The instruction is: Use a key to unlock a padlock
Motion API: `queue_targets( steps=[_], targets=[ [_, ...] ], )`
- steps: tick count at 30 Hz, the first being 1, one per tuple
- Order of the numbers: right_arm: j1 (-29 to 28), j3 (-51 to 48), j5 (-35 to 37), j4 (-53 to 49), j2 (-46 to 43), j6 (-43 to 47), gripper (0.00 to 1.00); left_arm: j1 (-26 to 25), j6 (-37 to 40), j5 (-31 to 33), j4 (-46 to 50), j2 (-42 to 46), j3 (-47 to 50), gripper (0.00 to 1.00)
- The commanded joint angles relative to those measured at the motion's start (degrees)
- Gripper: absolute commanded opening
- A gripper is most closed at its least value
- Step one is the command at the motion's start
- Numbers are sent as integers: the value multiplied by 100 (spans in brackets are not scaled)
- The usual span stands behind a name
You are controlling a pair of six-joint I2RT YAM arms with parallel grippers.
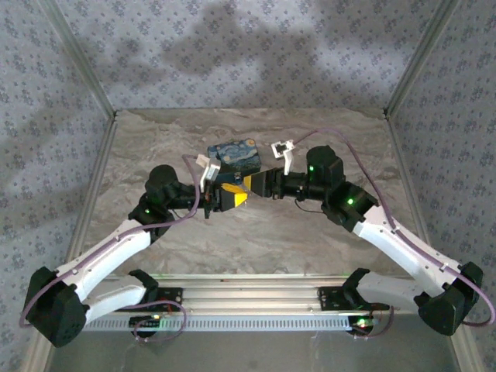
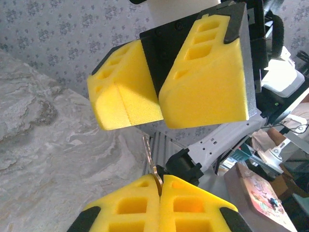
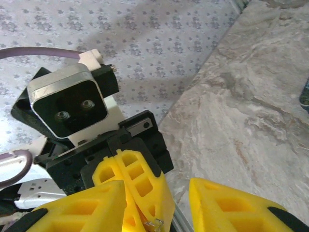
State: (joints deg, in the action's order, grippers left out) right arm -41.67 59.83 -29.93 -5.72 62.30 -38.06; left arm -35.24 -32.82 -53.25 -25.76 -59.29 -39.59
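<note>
My left claw (image 2: pixel 160 182) clenches the thin metal key (image 2: pixel 150 157); my right claw (image 2: pixel 161 108) stands parted, empty. Early stage, I judge: insertion and turning remain.

Top view high, looking down on table (image 1: pixel 256 240); wrist views close-up, well above the table, facing each other

light: bright daylight, I see it even over the table (image 1: pixel 256 240) | shadows: broad, soft and dark across the back wall (image 1: pixel 232 39) | glare: white bracket (image 2: pixel 280 77) washes out, my right pads (image 2: pixel 128 104) carry a hot patch | focus: overhead view soft, grainy
</note>
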Motion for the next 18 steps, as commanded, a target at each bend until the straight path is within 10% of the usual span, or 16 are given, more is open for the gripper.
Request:
queue_targets(
  steps=[1, 18],
  targets=[
    [-21, -97, -443, 489, -35, 40, 40, 35, -204, -205, -430, 58, -255, 0],
    [56, -497, -1133, 1373, -102, -322, 19, 34, -547, -21, -947, 194, -120, 0]
  ],
)
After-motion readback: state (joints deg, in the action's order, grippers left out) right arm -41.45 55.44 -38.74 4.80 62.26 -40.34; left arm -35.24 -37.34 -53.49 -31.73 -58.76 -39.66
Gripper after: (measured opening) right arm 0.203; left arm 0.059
